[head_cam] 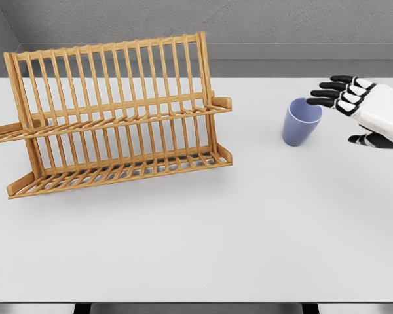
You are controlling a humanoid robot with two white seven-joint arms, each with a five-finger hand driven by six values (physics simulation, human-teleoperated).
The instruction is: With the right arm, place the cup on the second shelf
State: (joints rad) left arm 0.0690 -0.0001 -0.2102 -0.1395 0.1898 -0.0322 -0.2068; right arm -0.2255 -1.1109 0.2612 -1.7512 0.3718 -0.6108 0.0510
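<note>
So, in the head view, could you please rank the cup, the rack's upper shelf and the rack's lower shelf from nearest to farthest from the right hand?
From the right hand:
1. Cup, just to its left, upright on the table.
2. Upper shelf of the rack, further left, across a bare gap.
3. Lower shelf, below the upper one, slightly farther still.

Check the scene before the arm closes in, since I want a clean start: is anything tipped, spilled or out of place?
Nothing stands out. The blue cup stands upright on the white table, apparently empty, no spill. The wooden rack sits level with both shelves bare. The right hand is open beside the cup, not touching it.
</note>
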